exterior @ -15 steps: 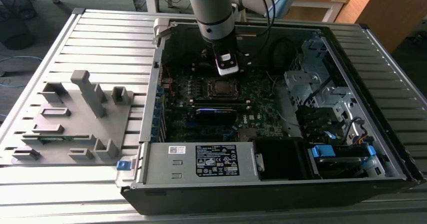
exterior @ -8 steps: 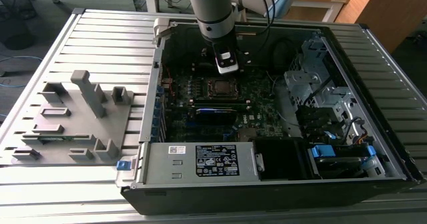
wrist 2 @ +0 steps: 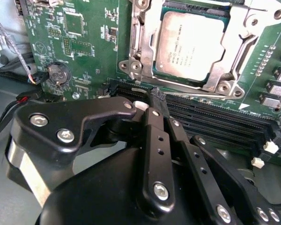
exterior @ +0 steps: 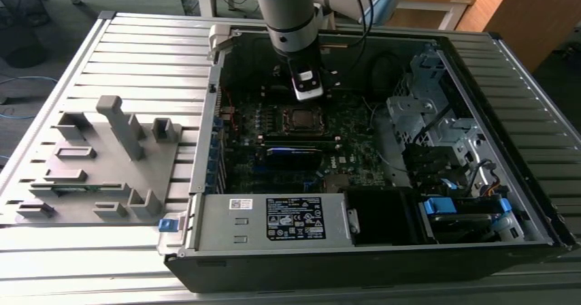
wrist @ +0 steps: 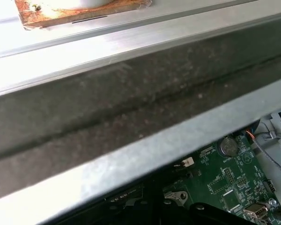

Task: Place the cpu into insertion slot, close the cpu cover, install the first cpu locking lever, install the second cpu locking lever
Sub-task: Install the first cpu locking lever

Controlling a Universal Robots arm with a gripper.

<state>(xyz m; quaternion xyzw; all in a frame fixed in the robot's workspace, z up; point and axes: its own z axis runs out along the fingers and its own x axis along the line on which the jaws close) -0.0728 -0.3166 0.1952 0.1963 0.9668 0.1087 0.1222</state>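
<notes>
Grey-topped cpu (wrist 2: 189,44) sits in the insertion slot (wrist 2: 203,6), cpu cover (wrist 2: 149,33) down around it. Tool (wrist 2: 158,98), fingers together and empty, hovers just beside. Lever step, I'd judge: calls for a steady press.

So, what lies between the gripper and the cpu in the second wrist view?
In the second wrist view: the long black slots under the gripper, then the near rim of the silver cpu cover, which frames the cpu.

Cpu (wrist 2: 189,44) grey-topped, seated flat in insertion slot (exterior: 285,119); silver cpu cover (wrist 2: 234,60) down, framing its edges.
</notes>
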